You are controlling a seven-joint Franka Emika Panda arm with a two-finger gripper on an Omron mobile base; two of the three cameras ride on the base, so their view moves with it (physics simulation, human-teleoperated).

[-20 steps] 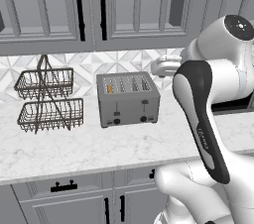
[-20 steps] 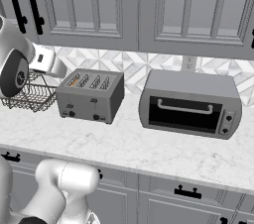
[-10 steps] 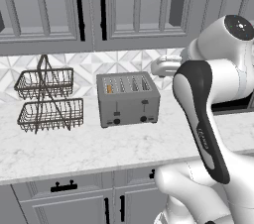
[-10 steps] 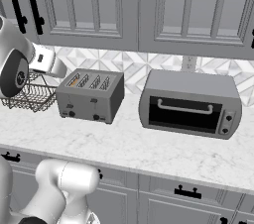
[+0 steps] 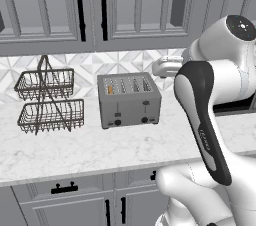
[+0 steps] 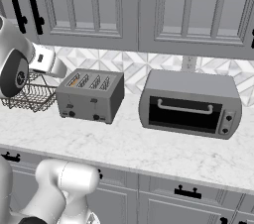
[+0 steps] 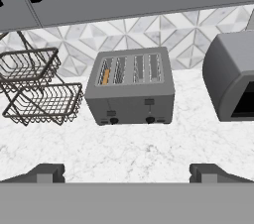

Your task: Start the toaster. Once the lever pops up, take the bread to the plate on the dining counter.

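Nothing changed over the last second: same framing in both base views, arm parked, toaster (image 5: pixel 129 99) still on the worktop (image 5: pixel 100 150). The toaster has been started; left lever looks down, only the right one up.

Gripper (image 7: pixel 126 172) spread wide, empty, hanging well back from the toaster and looking down at its front. Bread (image 7: pixel 105 76) sitting in the leftmost slot, just a golden edge showing.

Hand view gives slots, both levers and both knobs head-on. Right base view adds the toaster oven (image 6: pixel 190 104) just beside the toaster; left base view shows the wire rack (image 5: pixel 46 101) on the other side.
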